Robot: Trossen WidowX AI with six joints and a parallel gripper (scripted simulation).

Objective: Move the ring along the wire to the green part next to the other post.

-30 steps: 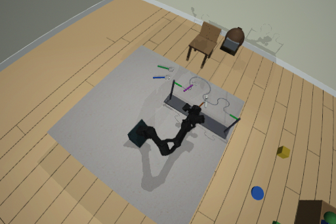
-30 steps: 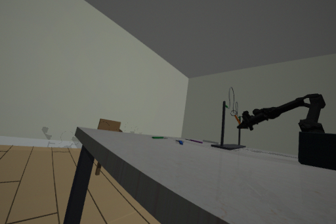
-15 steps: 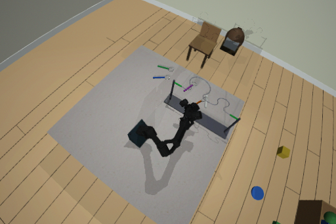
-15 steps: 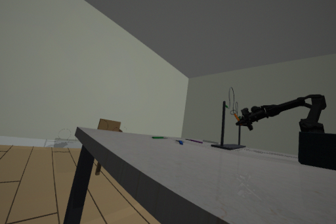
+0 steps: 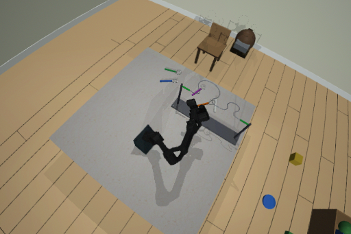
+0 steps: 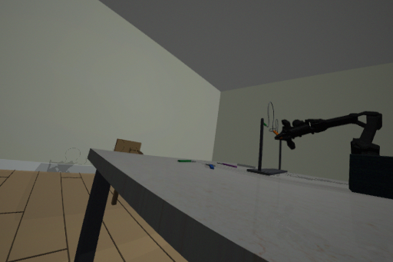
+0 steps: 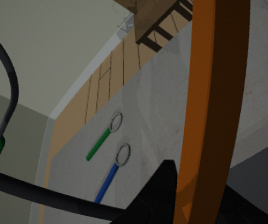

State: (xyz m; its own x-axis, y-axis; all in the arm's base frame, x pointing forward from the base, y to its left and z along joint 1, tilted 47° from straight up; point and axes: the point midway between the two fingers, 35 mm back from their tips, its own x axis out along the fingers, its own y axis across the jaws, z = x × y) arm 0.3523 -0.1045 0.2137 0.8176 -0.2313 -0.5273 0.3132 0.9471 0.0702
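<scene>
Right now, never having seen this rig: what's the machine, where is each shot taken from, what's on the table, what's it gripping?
It is one black jointed arm bolted to a grey table. One shot looks down from above, one from low at the table's edge, one from a camera at the wrist. On the table stands a dark base with two posts and a bent wire between them, green near each post. Spare rings with green, blue and purple handles lie nearby. The gripper is shut on the orange handle, its ring partway along the wire.
</scene>
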